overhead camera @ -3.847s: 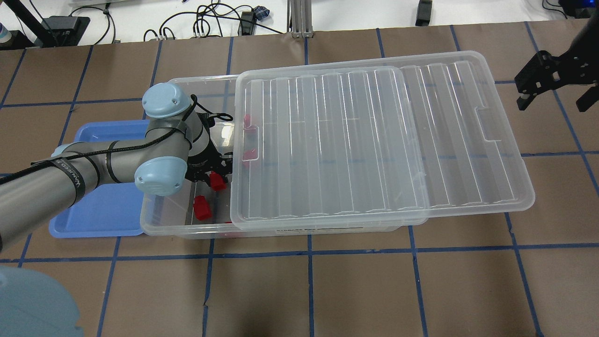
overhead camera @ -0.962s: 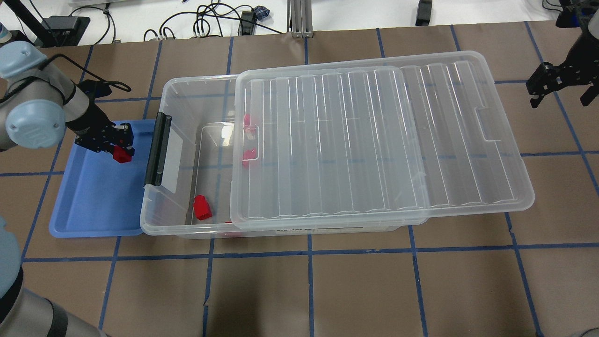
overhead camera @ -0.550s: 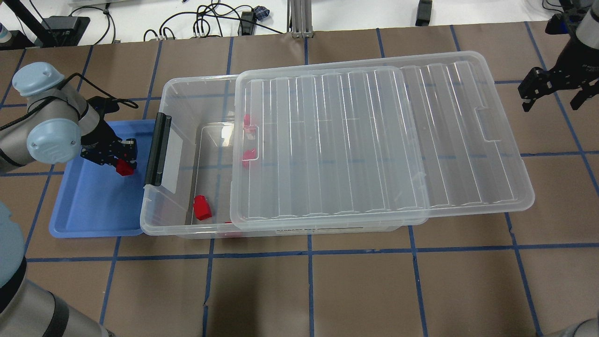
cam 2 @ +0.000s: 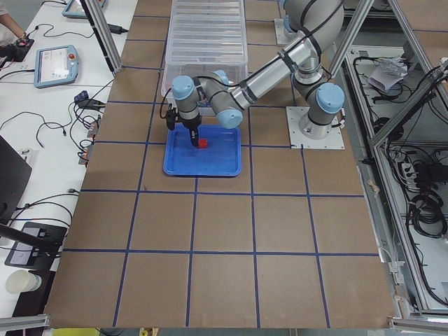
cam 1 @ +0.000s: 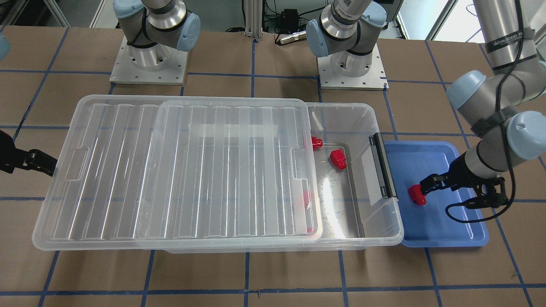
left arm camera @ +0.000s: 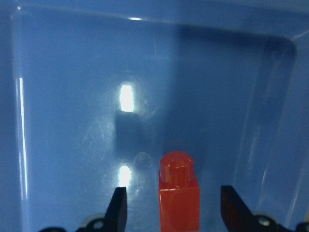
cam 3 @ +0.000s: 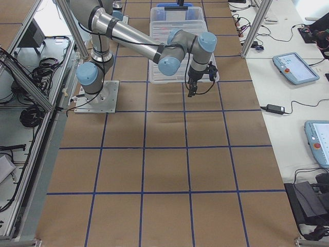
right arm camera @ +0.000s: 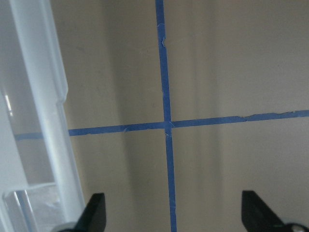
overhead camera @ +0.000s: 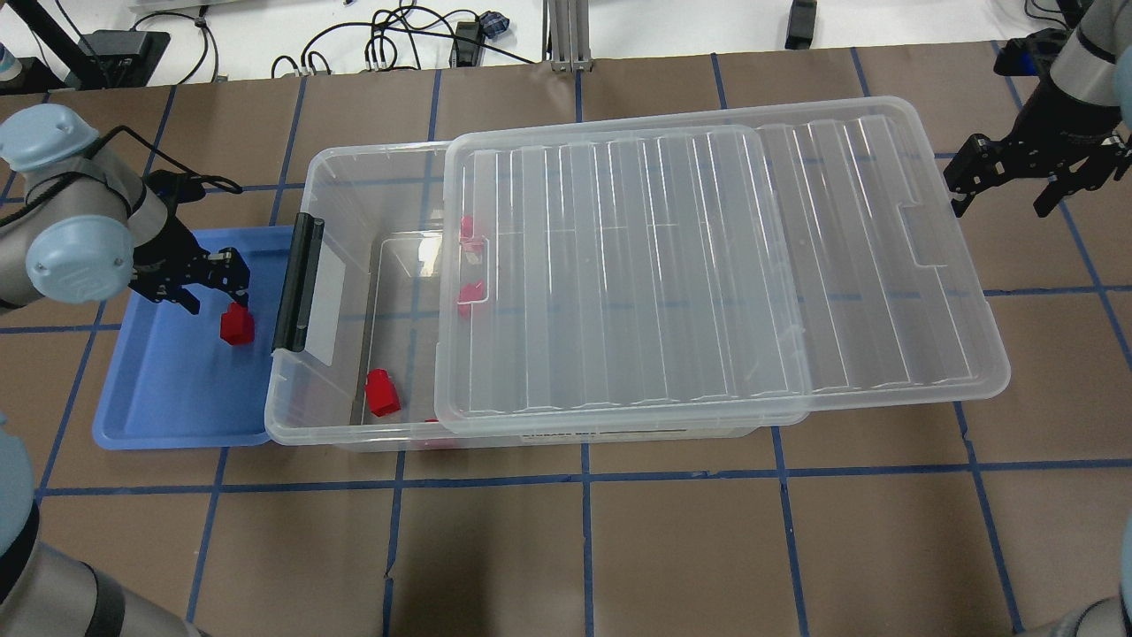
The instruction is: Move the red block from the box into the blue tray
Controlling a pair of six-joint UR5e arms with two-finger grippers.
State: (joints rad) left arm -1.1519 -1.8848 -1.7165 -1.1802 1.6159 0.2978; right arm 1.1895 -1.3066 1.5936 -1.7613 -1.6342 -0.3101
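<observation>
Red block (overhead camera: 236,324) sits flat on the floor of the blue tray (overhead camera: 168,389), stub end pointing away from the wrist camera. Seen from overhead, it lies toward the tray's 3 o'clock edge, the side next to the box (overhead camera: 354,440). The left gripper (overhead camera: 215,294) hangs low over it with its jaws wide. In the wrist view there is blue floor on both sides between the block and the fingers, so nothing is gripping it.

I'd judge the placing itself done for this block. What looks left is for the arm to lift straight up and clear without nudging the piece.

At 3 o'clock of the tray the box's black latch handle (overhead camera: 299,283) stands just beside the tray rim. The ribbed lid (overhead camera: 707,265) is slid toward 3 o'clock, leaving the handle end open. At least 3 other red blocks (overhead camera: 382,392) show inside the box.

Far off at the lid's 2 o'clock corner, the right gripper (overhead camera: 1004,199) hovers over bare bench (overhead camera: 584,548), jaws wide and holding nothing.
</observation>
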